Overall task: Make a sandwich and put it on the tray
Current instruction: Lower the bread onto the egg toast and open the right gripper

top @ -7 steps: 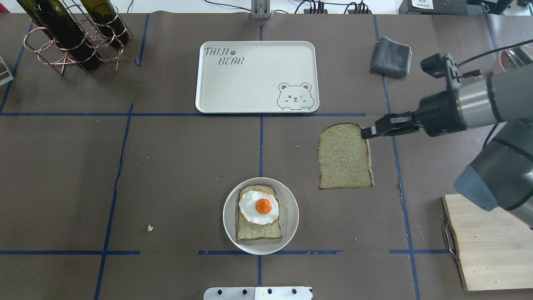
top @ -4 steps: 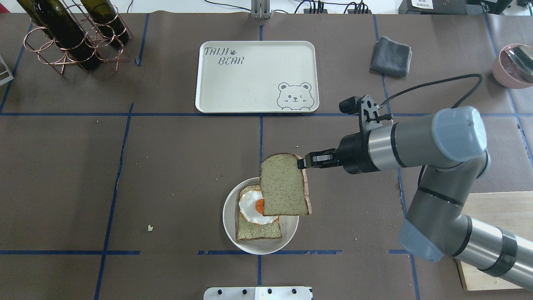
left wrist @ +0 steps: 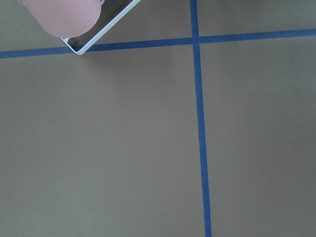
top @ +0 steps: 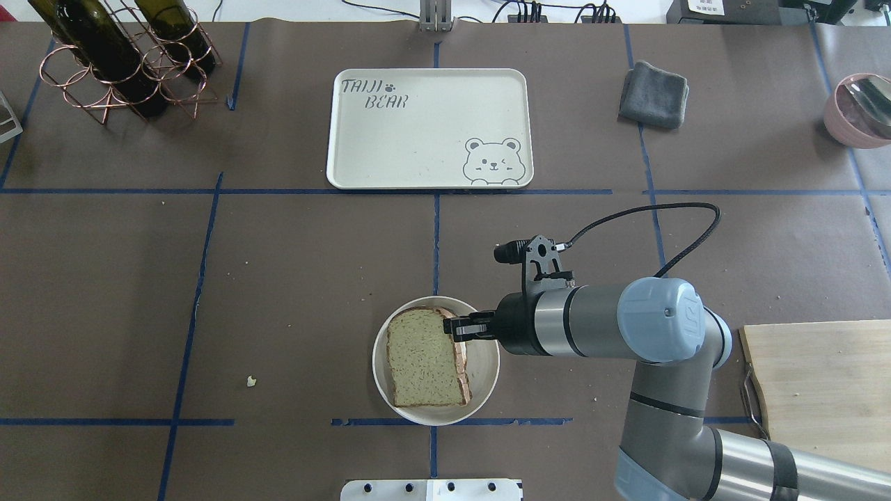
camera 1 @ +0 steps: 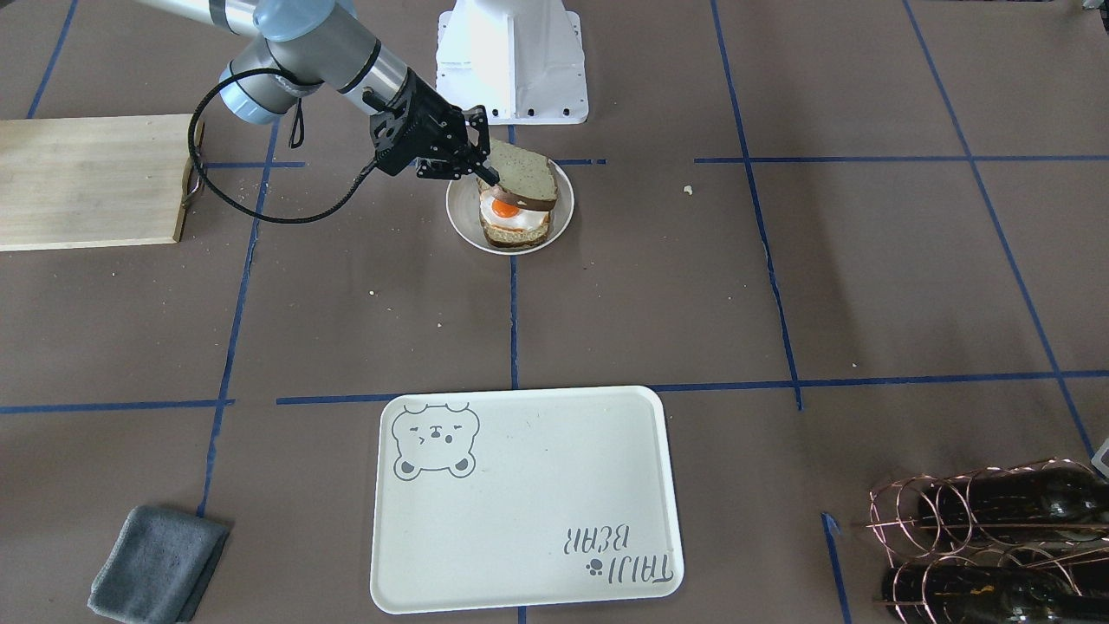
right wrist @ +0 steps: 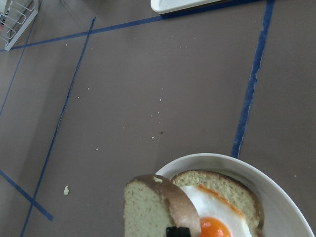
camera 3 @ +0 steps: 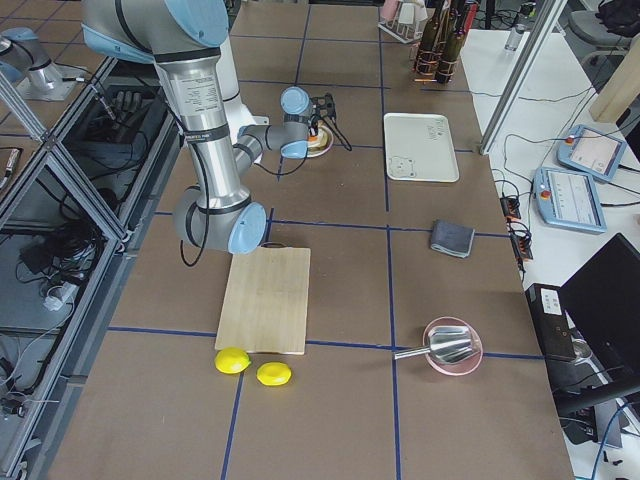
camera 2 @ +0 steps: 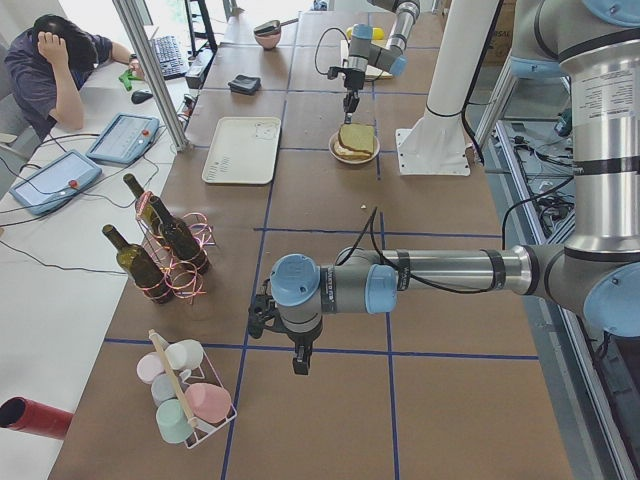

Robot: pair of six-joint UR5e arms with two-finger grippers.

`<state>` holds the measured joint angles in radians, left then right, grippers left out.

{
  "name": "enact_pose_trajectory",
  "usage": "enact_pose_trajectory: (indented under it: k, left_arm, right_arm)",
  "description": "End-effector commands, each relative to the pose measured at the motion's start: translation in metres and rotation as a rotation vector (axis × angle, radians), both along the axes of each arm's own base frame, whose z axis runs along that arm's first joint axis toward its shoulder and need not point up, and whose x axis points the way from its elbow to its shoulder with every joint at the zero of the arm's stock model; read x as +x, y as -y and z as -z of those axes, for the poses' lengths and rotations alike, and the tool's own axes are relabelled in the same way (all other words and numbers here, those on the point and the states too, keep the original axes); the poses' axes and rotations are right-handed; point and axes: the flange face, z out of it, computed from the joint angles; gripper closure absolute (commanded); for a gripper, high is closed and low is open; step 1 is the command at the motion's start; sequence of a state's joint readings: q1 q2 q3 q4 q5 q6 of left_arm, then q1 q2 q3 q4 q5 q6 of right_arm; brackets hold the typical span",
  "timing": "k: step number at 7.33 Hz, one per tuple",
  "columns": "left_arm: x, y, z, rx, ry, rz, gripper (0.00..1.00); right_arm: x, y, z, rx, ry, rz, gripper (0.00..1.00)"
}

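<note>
Can't see the egg (right wrist: 210, 197) or bottom slice (right wrist: 217, 178) from overhead, buried under the top slice (top: 424, 358). Only get a black sliver of the right hand (top: 456, 327) in its wrist cam, right at the bottom edge. Loses most of the plate (right wrist: 276, 190) off that edge too, and shows just a strip of the tray (right wrist: 182, 4) up top. Left hand is open — only caught in the side view. Cuts off a pink rounded thing (left wrist: 64, 17) at the left wrist cam's top corner — no idea what.
</note>
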<state>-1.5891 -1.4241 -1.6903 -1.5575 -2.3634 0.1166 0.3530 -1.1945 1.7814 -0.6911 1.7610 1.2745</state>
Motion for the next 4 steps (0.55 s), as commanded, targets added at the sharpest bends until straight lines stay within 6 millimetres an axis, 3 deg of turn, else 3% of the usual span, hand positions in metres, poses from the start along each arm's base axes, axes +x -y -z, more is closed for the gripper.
enact_pose_trajectory:
  k: [1, 4]
  left_arm:
    - [-0.0001, -0.0005, -0.0011, -0.003, 0.001, 0.0, 0.0]
    - [0.0, -0.0002, 0.0005, 0.001, 0.0, 0.0, 0.0]
  right_arm:
    - [-0.0108, 0.0036, -0.0023, 0.005, -0.013, -0.013, 1.0]
    - [-0.0054, 0.0103, -0.0122, 0.0, -0.03, -0.025, 1.0]
